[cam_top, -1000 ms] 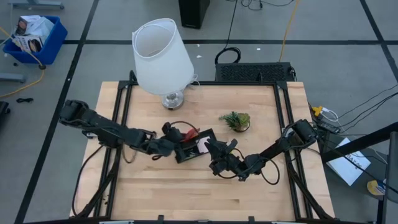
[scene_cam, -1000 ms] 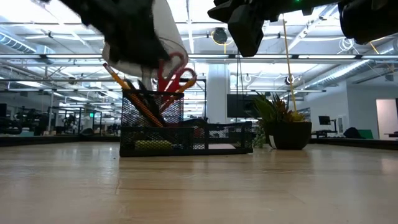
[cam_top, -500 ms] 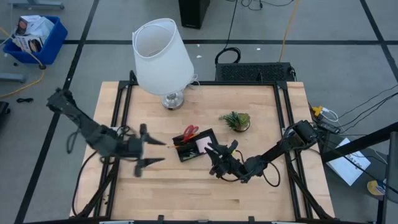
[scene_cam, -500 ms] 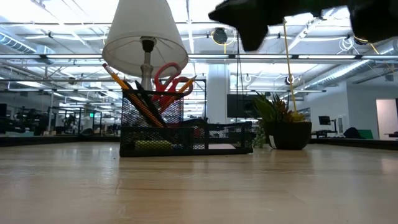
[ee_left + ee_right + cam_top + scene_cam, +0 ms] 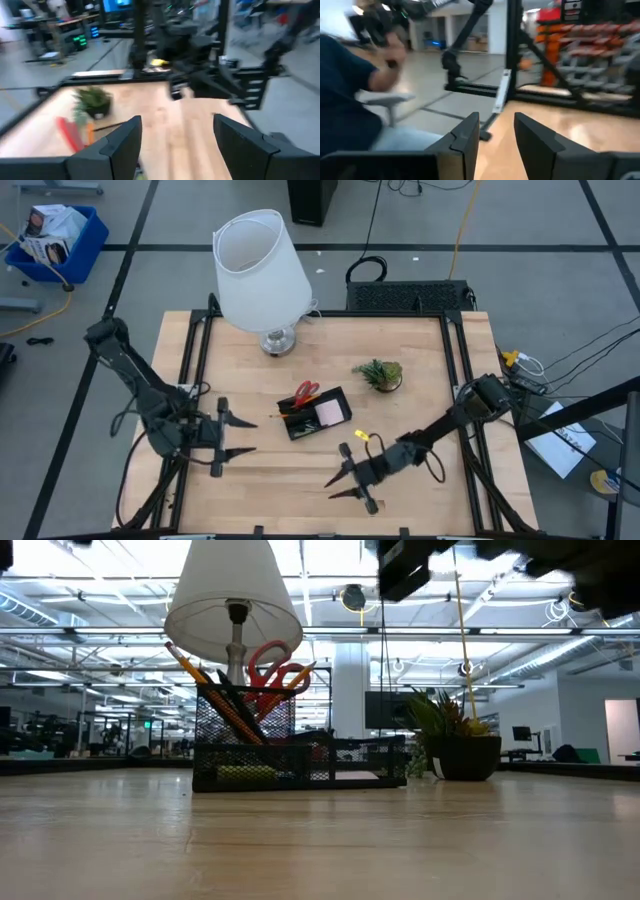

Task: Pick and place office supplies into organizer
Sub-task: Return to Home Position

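The black mesh organizer (image 5: 316, 413) (image 5: 300, 752) stands mid-table. Red-handled scissors (image 5: 305, 392) (image 5: 277, 670), orange-yellow pencils (image 5: 196, 675) and black pens stand in its tall cup. A pink sticky-note pad (image 5: 331, 412) lies in a low compartment. My left gripper (image 5: 246, 436) (image 5: 175, 145) is open, hovering left of the organizer with its fingers pointing at it. My right gripper (image 5: 338, 480) (image 5: 497, 135) is open over the near part of the table, nearer than the organizer, pointing left. Both hold nothing.
A big white lamp (image 5: 262, 270) (image 5: 235, 600) stands at the far left of the table. A small green plant (image 5: 380, 373) (image 5: 455, 735) sits to the far right of the organizer. A person's dark sleeve (image 5: 345, 100) shows beyond the table.
My left gripper has drawn back from the organizer's cup toward the table's left edge and now hovers there. My right gripper has moved from beside the organizer toward the near edge and turned to point left. The organizer has stayed put, but the scissors have sunk lower in its cup.
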Controlling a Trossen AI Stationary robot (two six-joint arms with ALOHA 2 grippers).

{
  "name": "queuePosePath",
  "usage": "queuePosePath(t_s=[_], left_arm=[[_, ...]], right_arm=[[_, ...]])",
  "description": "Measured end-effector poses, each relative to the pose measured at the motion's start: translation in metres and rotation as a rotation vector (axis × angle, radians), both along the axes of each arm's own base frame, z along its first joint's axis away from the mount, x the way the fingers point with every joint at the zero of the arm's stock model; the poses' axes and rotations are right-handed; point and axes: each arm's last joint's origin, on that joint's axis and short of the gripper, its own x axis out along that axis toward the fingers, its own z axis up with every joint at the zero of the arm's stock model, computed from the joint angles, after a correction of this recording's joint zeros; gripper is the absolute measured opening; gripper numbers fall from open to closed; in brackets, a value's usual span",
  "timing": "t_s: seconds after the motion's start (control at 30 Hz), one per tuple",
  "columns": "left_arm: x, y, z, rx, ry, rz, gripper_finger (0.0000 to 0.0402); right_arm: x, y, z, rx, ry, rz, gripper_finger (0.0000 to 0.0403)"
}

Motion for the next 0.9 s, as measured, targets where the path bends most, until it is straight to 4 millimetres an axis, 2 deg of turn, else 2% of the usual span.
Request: queuePosePath(t_s=[0.1, 0.27, 0.4, 0.5, 0.6, 0.73, 0.83, 0.9], left_arm=[[-0.003, 0.002, -0.023, -0.026, -0.036, -0.102, 0.0251], [-0.020, 0.015, -0.042, -0.067, -0.074, -0.178, 0.0251], [-0.032, 0.026, -0.056, -0.086, -0.082, -0.136, 0.0251], [-0.038, 0.034, -0.062, -0.086, -0.098, -0.092, 0.0251], [-0.043, 0.042, -0.058, -0.090, -0.137, -0.044, 0.0251], [-0.048, 0.049, -0.050, -0.096, -0.183, -0.054, 0.0251], [-0.052, 0.054, -0.047, -0.087, -0.202, -0.074, 0.0251], [-0.055, 0.058, -0.047, -0.077, -0.192, -0.053, 0.0251]], right_arm=[[0.006, -0.018, -0.005, 0.056, 0.048, 0.059, 0.0116], [0.002, -0.051, -0.013, 0.089, 0.110, -0.001, 0.0116], [-0.025, -0.070, -0.008, 0.192, 0.161, -0.061, 0.0116], [-0.051, -0.079, 0.006, 0.187, 0.097, -0.172, 0.0116], [-0.076, -0.090, 0.022, 0.148, 0.016, -0.260, 0.0116], [-0.101, -0.106, 0.038, 0.146, -0.033, -0.203, 0.0116], [-0.116, -0.116, 0.042, 0.103, -0.017, -0.123, 0.0116], [-0.126, -0.121, 0.046, 0.089, -0.051, -0.130, 0.0116]])
